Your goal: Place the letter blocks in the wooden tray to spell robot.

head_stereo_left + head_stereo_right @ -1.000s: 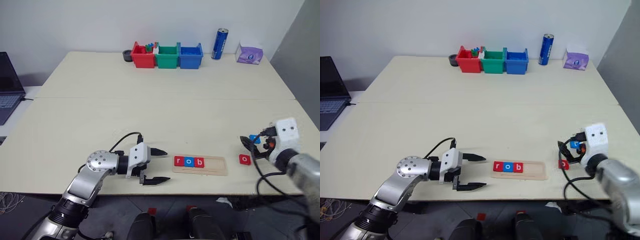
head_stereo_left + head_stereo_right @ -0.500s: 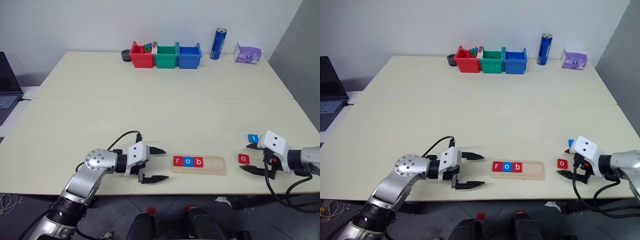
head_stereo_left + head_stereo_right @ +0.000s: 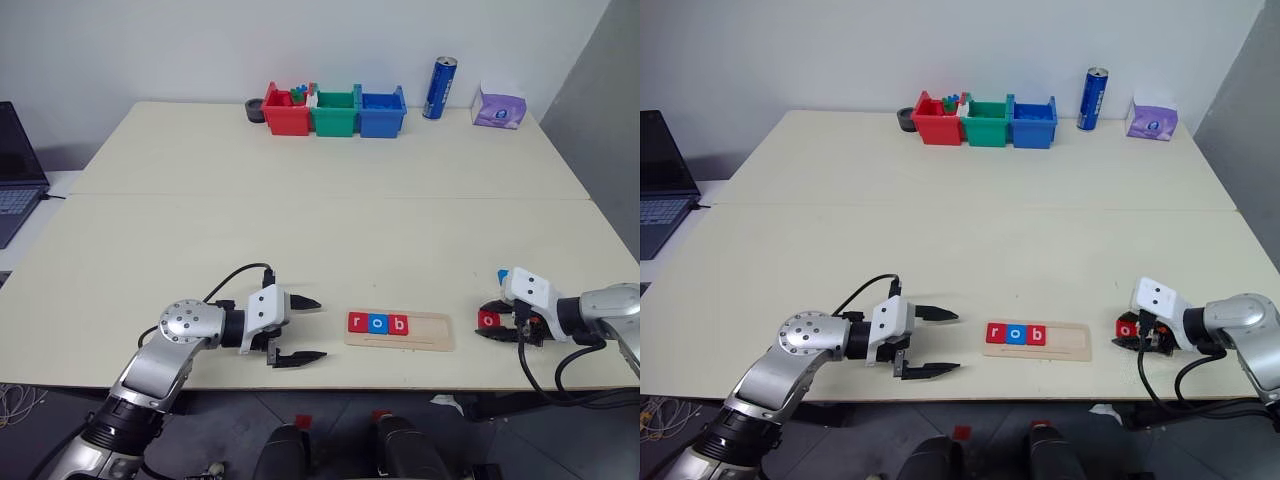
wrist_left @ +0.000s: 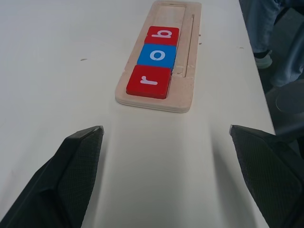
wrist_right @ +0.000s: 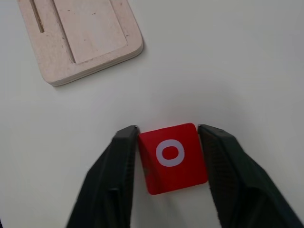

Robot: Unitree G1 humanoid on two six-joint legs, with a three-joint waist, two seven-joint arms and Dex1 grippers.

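Your right gripper (image 5: pixel 167 142) sits low on the table (image 3: pixel 300 220), just past the right end of the wooden tray (image 3: pixel 425 331). Its two fingers (image 5: pixel 118 161) are closed against opposite sides of the red "o" block (image 5: pixel 172 156), which lies flat on the table between them. Contact shows on both sides in the right wrist view.

The tray lies near the front edge of the table. The red "r" block (image 4: pixel 148 81), the blue "o" block (image 4: pixel 156 54) and the red "b" block (image 4: pixel 162 35) lie side by side in its left part; its right part is bare wood.

A blue block (image 3: pixel 503 274) peeks out just behind your right gripper's white housing; its letter is hidden.

Your left gripper (image 3: pixel 305 329) hovers to the left of the tray, pointing at it, fingers spread wide apart and holding nothing.

Red, green and blue bins (image 3: pixel 334 111), a blue can (image 3: pixel 440 88) and a purple tissue pack (image 3: pixel 498 106) stand along the far edge.
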